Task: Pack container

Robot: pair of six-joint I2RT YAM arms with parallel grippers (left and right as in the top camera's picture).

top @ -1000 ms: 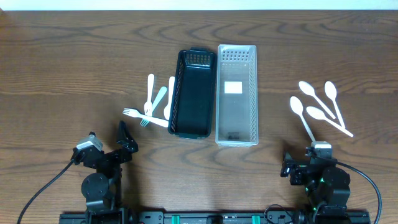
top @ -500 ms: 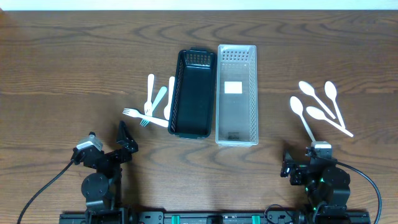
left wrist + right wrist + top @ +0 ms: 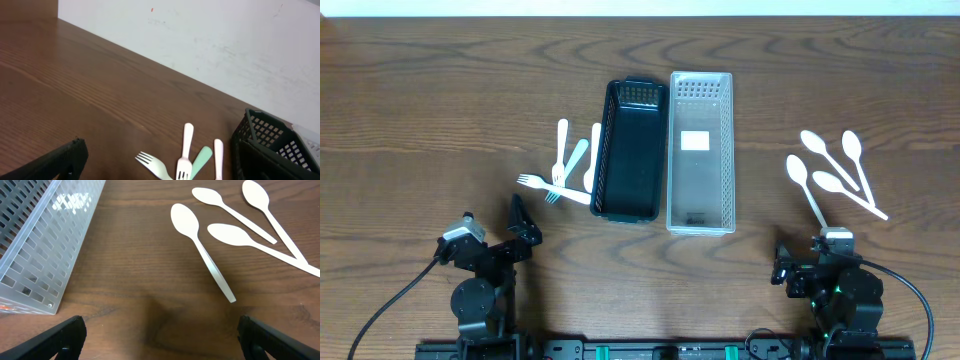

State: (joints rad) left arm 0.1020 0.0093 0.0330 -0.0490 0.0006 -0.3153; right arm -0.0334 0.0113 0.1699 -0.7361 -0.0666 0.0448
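Note:
A black basket [image 3: 630, 150] and a clear slotted basket [image 3: 700, 150] stand side by side at the table's middle. Several forks and utensils [image 3: 568, 165] lie left of the black basket, among them a white fork [image 3: 159, 166] and a mint handle [image 3: 202, 161]. Several white spoons [image 3: 835, 170] lie to the right, the nearest spoon [image 3: 200, 247] pointing its handle toward me. My left gripper [image 3: 523, 228] rests open near the front left; one finger [image 3: 62, 161] shows. My right gripper [image 3: 160, 342] is open at the front right, nothing between its fingers.
A white wall [image 3: 210, 35] borders the far edge of the wooden table [image 3: 440, 110]. The black basket's corner [image 3: 265, 147] and the clear basket's long side [image 3: 45, 245] are the nearest raised obstacles to each wrist.

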